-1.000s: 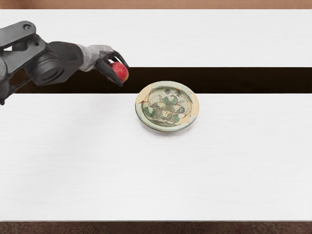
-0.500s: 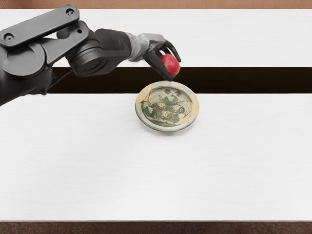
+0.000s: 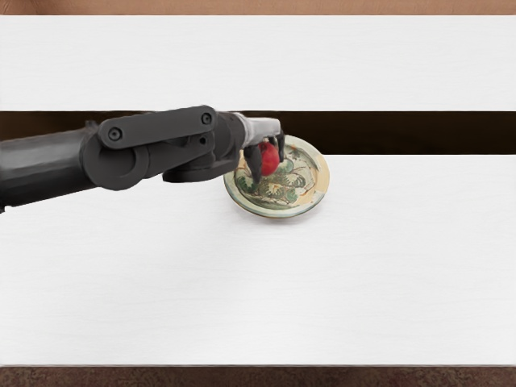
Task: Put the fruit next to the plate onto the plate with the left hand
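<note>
My left hand point(image 3: 264, 150) is curled around the red fruit point(image 3: 268, 156), dark fingers point(image 3: 255, 167) pointing down on either side of it so that only part of its round red skin shows between them. The fruit sits within the outline of the plate point(image 3: 316, 184), over its left rear part, and I cannot tell whether it already rests on the plate or hangs just above it. The plate is round and shallow, with a pale yellowish rim and a green leafy pattern painted inside; it lies flat near the back edge of the white surface point(image 3: 322, 274). My left arm point(image 3: 121, 153) reaches in from the left edge, a thick dark grey limb lying nearly level across the picture, its wrist covering the plate's left rim. The white surface spreads wide and plain toward me. Behind the plate runs a dark gap point(image 3: 403, 133), and beyond it a second white surface point(image 3: 322, 64) stretches across. A brown strip point(image 3: 258, 376) shows along the near edge and another thin one at the very top.
</note>
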Robot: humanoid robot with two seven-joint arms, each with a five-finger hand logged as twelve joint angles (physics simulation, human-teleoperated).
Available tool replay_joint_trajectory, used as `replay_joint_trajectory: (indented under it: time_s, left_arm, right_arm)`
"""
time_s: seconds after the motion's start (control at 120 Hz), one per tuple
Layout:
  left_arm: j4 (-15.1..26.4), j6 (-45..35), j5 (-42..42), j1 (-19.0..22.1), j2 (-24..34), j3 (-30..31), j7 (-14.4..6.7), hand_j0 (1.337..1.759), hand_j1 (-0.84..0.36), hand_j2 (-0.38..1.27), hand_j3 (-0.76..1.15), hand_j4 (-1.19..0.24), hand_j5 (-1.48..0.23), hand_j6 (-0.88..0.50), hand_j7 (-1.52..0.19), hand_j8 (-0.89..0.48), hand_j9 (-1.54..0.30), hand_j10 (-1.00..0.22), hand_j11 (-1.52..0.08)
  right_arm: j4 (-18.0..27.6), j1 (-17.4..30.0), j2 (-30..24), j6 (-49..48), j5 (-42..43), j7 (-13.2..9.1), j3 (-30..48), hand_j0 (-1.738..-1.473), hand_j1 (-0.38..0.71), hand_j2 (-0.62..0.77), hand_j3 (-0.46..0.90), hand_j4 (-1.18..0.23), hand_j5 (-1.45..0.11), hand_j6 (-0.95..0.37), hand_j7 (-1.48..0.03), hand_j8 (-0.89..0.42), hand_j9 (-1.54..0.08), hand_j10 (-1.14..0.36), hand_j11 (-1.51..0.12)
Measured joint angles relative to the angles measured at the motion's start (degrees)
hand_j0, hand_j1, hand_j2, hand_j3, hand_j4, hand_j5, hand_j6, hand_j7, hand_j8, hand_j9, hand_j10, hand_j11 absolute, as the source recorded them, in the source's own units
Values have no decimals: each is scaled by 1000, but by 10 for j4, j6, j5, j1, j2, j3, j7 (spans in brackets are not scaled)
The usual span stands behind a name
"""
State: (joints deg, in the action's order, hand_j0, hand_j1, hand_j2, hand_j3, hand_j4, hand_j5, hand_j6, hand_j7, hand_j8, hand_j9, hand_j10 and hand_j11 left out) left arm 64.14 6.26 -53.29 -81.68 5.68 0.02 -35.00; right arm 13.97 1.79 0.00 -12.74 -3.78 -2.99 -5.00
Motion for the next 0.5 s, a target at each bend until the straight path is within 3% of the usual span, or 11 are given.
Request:
replay_joint_trajectory:
  time_s: [0.5]
  left_arm:
    - [-6,-6,-11,10,-4,35,0,1652,-412,364,0,-494,-947,-255,-902,-311,-916,-671,-918]
  right_arm:
    - [0,0,0,0,0,0,0,-1658,-334,-3,0,-12,-16,-12,-16,-12,-16,-12,-16]
